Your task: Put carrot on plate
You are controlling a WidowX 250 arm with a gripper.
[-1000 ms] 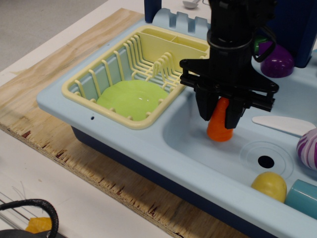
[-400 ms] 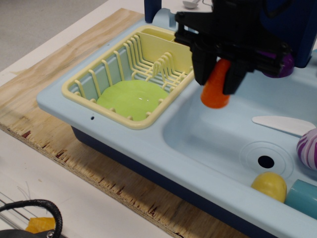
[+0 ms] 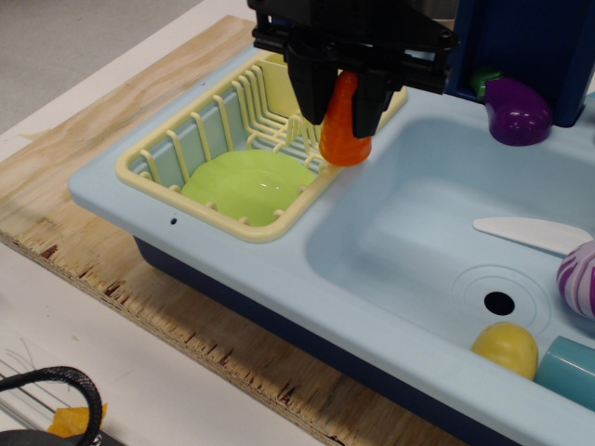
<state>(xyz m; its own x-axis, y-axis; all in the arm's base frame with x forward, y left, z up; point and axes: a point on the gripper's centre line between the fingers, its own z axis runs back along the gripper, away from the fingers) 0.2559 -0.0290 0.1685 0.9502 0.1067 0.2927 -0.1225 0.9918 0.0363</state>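
I see my gripper [image 3: 342,93] clenched on the carrot [image 3: 345,125], held aloft over the dish rack's [image 3: 158,177] right rim. The plate [image 3: 246,186] lies inside the rack at the carrot's 8 o'clock, with the rack tines [image 3: 297,125] between them.

It looked like a robotics lab dressed up as a play kitchen. A pale blue toy sink [image 3: 390,279] with a yellow dish rack [image 3: 186,177] sat on a raw plywood board [image 3: 112,111] laid over a white counter [image 3: 139,390], plastic toy food [image 3: 505,347] scattered in the basin, black cable [image 3: 56,386] trailing nearby.
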